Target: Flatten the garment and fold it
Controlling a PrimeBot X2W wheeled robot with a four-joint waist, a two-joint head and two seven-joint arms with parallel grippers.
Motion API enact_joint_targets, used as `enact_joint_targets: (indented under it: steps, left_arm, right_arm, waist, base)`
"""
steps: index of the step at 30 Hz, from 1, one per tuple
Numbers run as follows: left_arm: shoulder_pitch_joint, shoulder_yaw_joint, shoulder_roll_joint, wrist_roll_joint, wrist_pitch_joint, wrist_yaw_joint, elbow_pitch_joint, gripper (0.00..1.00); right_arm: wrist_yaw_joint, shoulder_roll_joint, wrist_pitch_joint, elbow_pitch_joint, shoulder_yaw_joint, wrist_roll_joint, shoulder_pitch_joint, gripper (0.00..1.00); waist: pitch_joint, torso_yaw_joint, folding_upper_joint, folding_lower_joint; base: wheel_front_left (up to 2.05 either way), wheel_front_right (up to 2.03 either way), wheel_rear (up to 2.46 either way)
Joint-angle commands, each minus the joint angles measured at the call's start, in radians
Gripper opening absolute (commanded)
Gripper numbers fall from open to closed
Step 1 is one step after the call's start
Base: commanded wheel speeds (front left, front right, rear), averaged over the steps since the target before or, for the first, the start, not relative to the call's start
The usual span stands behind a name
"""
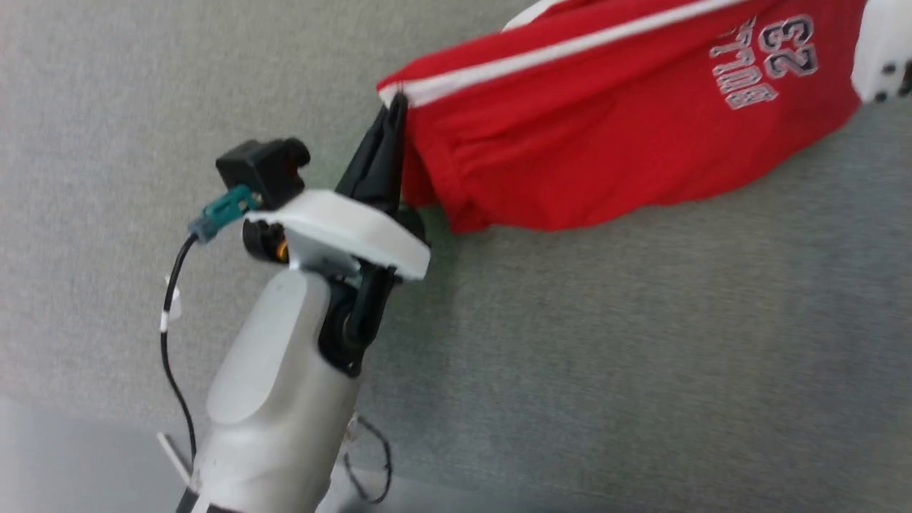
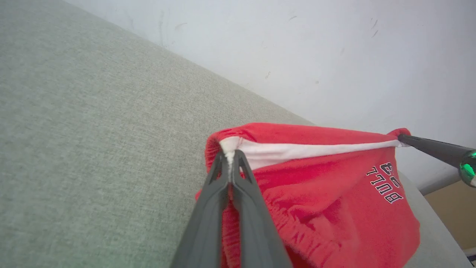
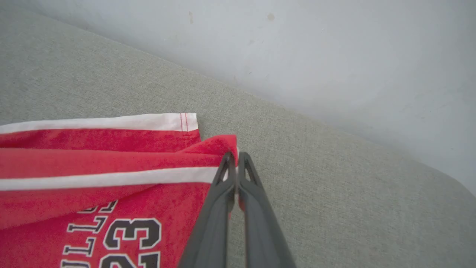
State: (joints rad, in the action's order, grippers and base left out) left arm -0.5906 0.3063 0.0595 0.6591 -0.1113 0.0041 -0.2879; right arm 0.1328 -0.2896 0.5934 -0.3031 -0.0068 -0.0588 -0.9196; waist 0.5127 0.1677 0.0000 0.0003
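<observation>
Left end effector (image 2: 230, 155) and right end effector (image 3: 236, 157) each clamp the garment (image 1: 605, 142) edge.

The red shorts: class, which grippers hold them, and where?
Left gripper pinches the shorts at the waistband end of the stripe; right gripper at its hem end.

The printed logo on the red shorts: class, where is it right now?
In the head view the logo sits at the upper right, on the end of the garment pinched by the right gripper, far from the left gripper.
</observation>
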Motion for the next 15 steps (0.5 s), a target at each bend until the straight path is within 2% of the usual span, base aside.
enact_joint_targets:
  steps: [1,9,15]
  left_arm:
    - [-0.03,0.011,-0.004,0.014,-0.02,0.008,-0.018,0.0]
    - [-0.08,0.097,-0.009,0.077,-0.079,0.021,-0.043,0.0]
    - [-0.088,0.171,-0.009,0.127,-0.101,0.032,-0.048,0.0]
  right_arm:
    - [-0.002,-0.01,-0.007,-0.044,0.016,0.012,-0.047,0.0]
    - [-0.002,-0.037,-0.007,-0.197,0.075,0.023,-0.203,0.0]
    - [-0.002,-0.055,0.049,-0.29,0.094,0.008,-0.256,0.0]
  waist:
    - [0.104,0.085,0.0,-0.0003]
    - [0.161,0.14,0.0,-0.0003]
    - [0.165,0.154,0.0,-0.0003]
  base:
    - [0.0,0.0,0.0]
    - [0.0,0.0,0.0]
    - [0.0,0.0,0.0]
